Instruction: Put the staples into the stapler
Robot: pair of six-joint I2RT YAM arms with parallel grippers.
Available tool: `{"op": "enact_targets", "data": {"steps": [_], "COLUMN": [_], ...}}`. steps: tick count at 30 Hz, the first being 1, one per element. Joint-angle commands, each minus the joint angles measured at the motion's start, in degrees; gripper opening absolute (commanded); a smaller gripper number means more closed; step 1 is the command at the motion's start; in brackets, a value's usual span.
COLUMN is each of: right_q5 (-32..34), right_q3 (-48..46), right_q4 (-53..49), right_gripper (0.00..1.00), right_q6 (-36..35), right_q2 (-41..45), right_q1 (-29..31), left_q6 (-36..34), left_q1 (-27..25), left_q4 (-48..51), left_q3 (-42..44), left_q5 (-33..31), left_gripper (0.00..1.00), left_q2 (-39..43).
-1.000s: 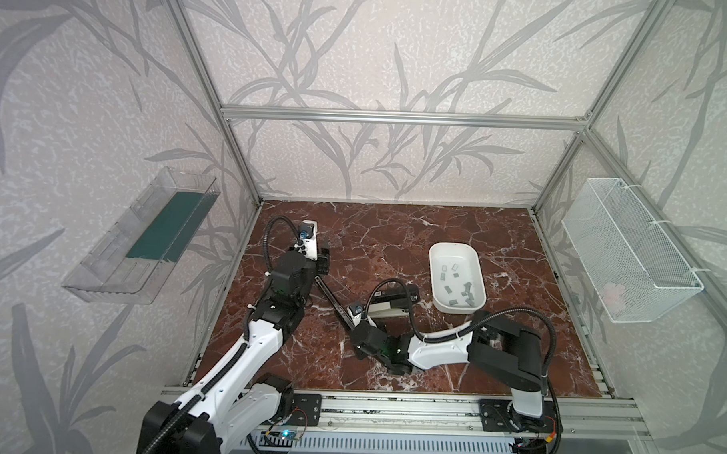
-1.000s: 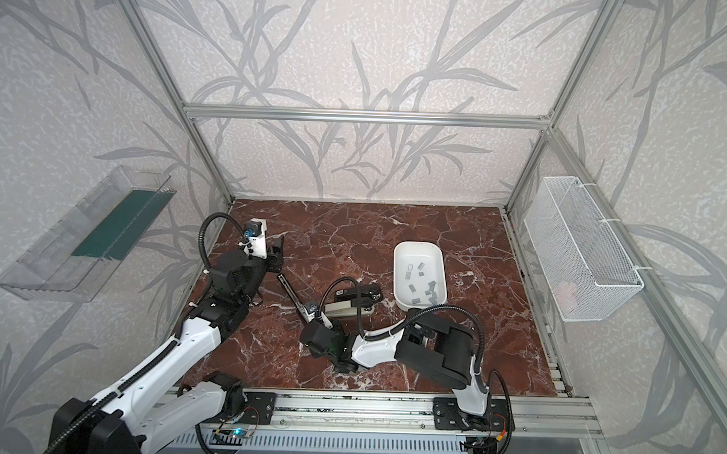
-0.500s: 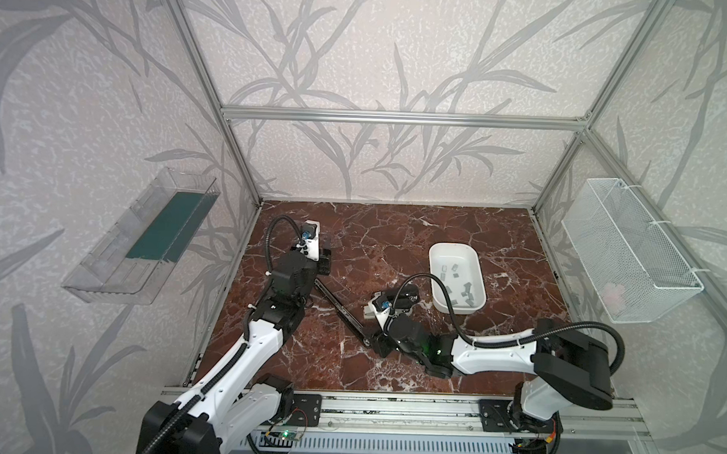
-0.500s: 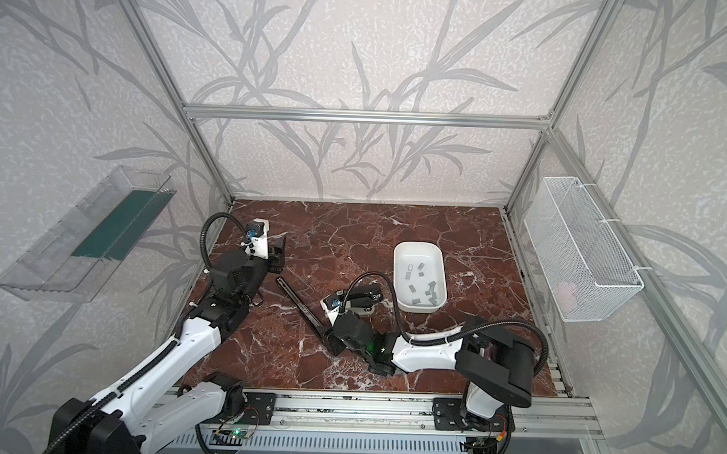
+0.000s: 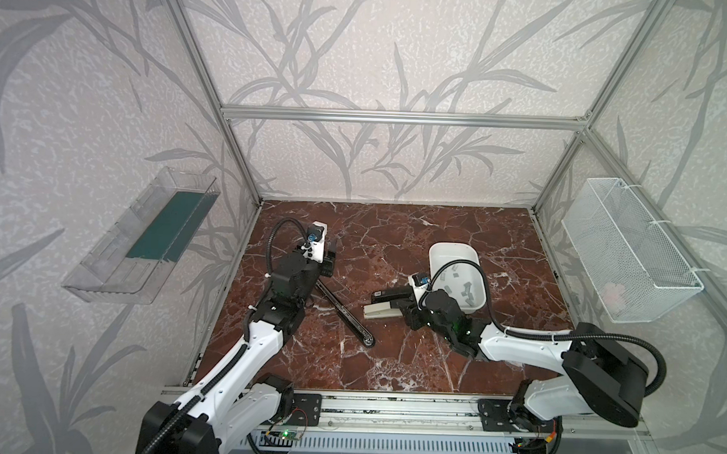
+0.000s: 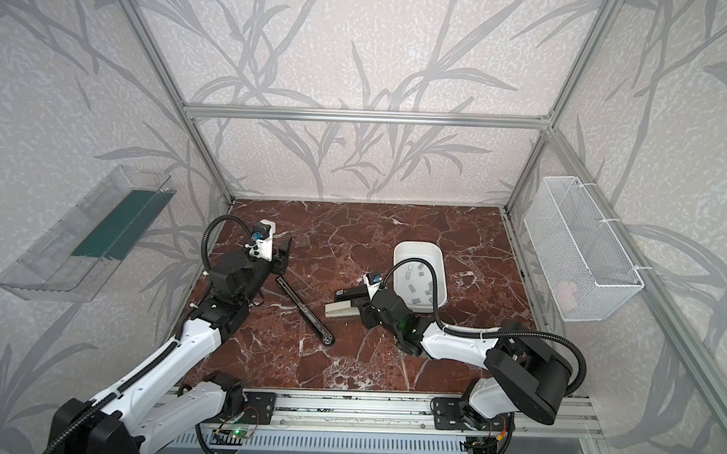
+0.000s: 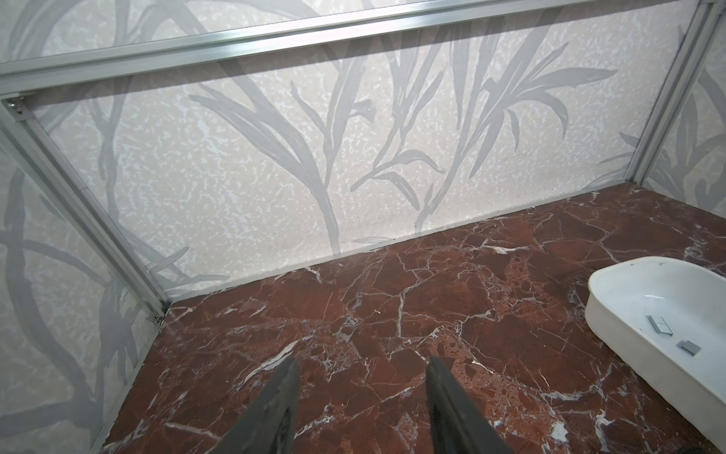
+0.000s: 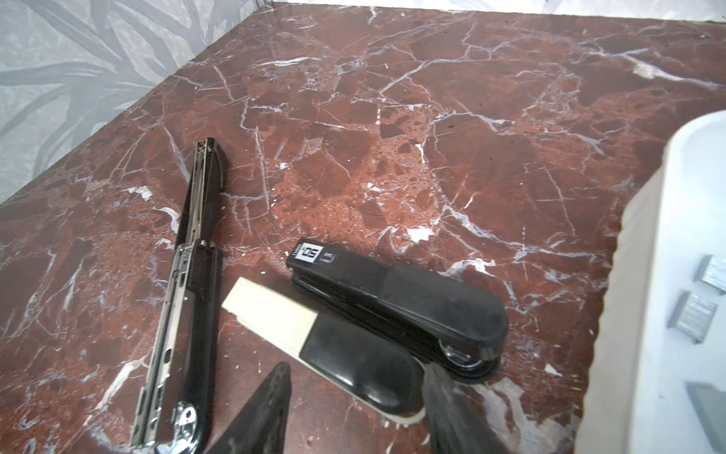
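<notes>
A long black stapler [image 5: 342, 310] [image 8: 188, 283] lies unfolded flat on the marble, its metal staple channel facing up. Right of it lie a shut black stapler [image 5: 390, 295] [image 8: 396, 291] and a cream-and-black stapler [image 5: 381, 311] [image 8: 314, 330]. Several grey staples [image 5: 456, 275] [image 8: 693, 320] [image 7: 660, 324] lie in a white tray [image 5: 435, 255]. My right gripper [image 5: 406, 310] [image 8: 355, 377] is open, its fingers either side of the cream stapler's black rear end. My left gripper [image 5: 331, 256] [image 7: 361, 377] is open above bare marble, back left of the unfolded stapler.
A clear plastic bin [image 5: 145, 237] hangs on the left wall and a white wire basket [image 5: 627, 249] on the right wall. Aluminium frame posts stand at the floor's corners. The tray sits close behind my right wrist.
My right arm has swung from reaching far left back to the right, and its jaws have spread wider. The left arm has barely moved.
</notes>
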State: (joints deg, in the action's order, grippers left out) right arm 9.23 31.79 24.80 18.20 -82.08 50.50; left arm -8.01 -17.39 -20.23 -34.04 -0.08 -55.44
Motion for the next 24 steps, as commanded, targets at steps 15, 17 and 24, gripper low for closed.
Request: {"op": "enact_targets", "data": {"steps": [15, 17, 24], "right_q5": [-2.7, -1.7, -1.6], "right_q3": [-8.5, -9.2, -10.1], "right_q4": [-7.8, -9.5, -11.2], "right_gripper": [0.52, 0.51, 0.48], "right_q6": [-0.3, 0.3, 2.3], "right_q2": [11.9, 13.2, 11.6], "right_q1": [-6.4, -6.4, -8.9], "left_q6": [-29.6, -28.8, -26.1], "left_q1": [-20.6, -20.7, -20.8], "left_q4": [20.8, 21.7, 25.9], "left_q3": [-10.9, -11.9, -16.6], "left_q5": [26.3, 28.3, 31.9], "left_gripper": [0.56, 0.57, 0.54], "left_q2": [-23.2, -25.0, -31.3]}}
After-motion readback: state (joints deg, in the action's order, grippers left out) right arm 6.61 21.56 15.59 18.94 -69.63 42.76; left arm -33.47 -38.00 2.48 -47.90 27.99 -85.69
